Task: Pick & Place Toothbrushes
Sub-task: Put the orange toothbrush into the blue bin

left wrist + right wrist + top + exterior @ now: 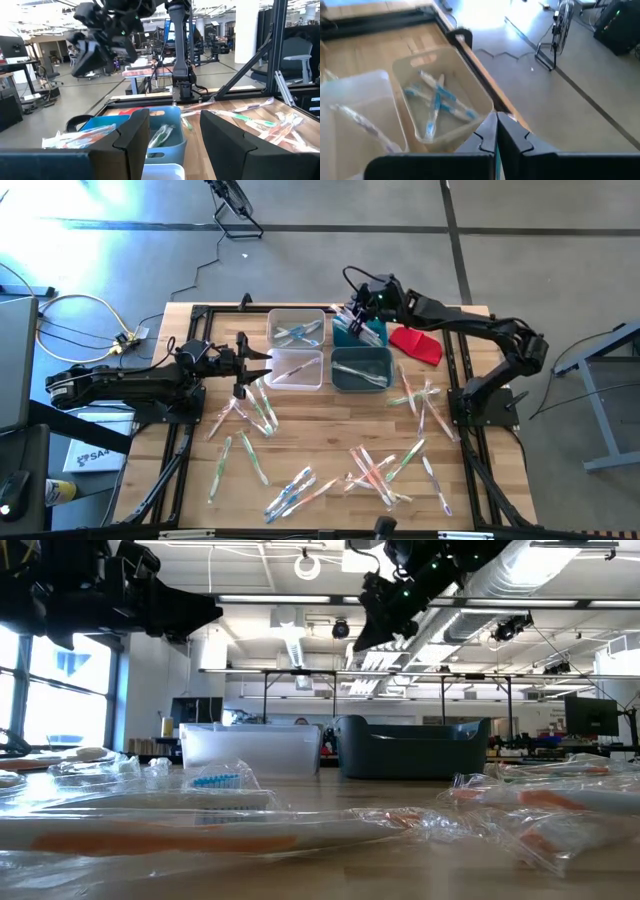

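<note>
Many wrapped toothbrushes (375, 470) lie loose on the wooden table (330, 430). More lie in four bins at its far side. Blue ones are in the far clear bin (296, 327), also in the right wrist view (437, 100). My right gripper (352, 315) hangs shut above the far blue bin (362, 333), high over the table in the low view (378, 620). I see nothing between its fingers (496, 132). My left gripper (262, 365) is open and level beside the near clear bin (295, 369). Nothing sits between its fingers (175, 135).
A dark teal bin (361, 369) stands right of the near clear bin. A red cloth-like piece (415, 343) lies at the far right by the right arm's base. Loose toothbrushes cover the near half; black frame rails edge the table.
</note>
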Motion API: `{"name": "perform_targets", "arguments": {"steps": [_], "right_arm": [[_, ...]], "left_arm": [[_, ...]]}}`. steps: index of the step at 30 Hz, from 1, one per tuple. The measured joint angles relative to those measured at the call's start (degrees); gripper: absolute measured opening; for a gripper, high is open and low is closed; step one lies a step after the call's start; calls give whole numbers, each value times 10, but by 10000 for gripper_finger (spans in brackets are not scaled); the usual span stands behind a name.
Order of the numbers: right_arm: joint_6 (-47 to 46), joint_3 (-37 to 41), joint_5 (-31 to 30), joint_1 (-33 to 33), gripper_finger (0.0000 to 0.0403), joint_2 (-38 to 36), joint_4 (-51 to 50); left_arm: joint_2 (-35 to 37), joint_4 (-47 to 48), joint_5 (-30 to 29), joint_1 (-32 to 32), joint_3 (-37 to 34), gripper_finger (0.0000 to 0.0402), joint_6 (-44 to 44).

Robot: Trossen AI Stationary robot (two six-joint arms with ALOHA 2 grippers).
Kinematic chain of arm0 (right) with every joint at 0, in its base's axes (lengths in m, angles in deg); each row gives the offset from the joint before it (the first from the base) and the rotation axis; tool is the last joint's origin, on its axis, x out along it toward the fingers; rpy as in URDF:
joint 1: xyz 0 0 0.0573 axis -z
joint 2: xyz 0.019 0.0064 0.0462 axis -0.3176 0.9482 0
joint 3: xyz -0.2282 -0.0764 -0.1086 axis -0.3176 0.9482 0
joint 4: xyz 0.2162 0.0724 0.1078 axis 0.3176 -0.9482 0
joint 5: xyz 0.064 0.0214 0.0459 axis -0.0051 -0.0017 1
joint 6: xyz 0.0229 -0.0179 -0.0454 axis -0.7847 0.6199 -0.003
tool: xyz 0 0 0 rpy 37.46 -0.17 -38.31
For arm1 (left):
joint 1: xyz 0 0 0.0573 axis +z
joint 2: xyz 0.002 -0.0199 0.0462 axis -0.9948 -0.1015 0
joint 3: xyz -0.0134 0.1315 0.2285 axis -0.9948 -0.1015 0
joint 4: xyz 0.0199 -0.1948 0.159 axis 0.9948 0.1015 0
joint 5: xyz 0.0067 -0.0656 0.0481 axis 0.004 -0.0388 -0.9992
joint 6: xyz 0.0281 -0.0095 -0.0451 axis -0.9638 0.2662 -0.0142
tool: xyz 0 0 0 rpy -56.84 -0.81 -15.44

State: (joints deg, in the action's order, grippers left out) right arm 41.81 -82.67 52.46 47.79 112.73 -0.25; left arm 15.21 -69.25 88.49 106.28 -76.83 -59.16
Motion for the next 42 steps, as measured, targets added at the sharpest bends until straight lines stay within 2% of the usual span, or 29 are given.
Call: {"name": "perform_targets", "arguments": {"steps": [5, 9, 16, 22, 25, 28, 32, 34, 37, 42], "right_arm": [[1, -58, 4, 0, 2, 58, -34], [1, -126, -17, 3, 2, 131, -104], [0, -239, -14, 25, 2, 230, -205], [1, -257, -17, 44, 12, 257, -212], [1, -257, -34, 47, 39, 259, -208], [3, -257, -47, 46, 87, 261, -210], [25, -257, 1, 45, 154, 271, -206], [27, -256, 2, 44, 176, 277, -198], [28, -256, -11, 45, 194, 283, -170], [32, -257, 7, 50, 192, 283, -153]], "left_arm": [[0, -8, 0, 0, 0, 171, 0], [0, -9, 0, 0, 0, 171, 0], [0, -7, 0, 0, 0, 171, -4], [0, -3, 0, 0, 0, 171, -5], [0, -4, 0, 0, 0, 171, -10], [0, -3, 0, 0, 0, 171, -14], [0, -3, 0, 0, 0, 171, -14], [0, -3, 0, 0, 0, 171, -14], [0, -3, 0, 0, 0, 171, -15], [0, -3, 0, 0, 0, 171, -17]]}}
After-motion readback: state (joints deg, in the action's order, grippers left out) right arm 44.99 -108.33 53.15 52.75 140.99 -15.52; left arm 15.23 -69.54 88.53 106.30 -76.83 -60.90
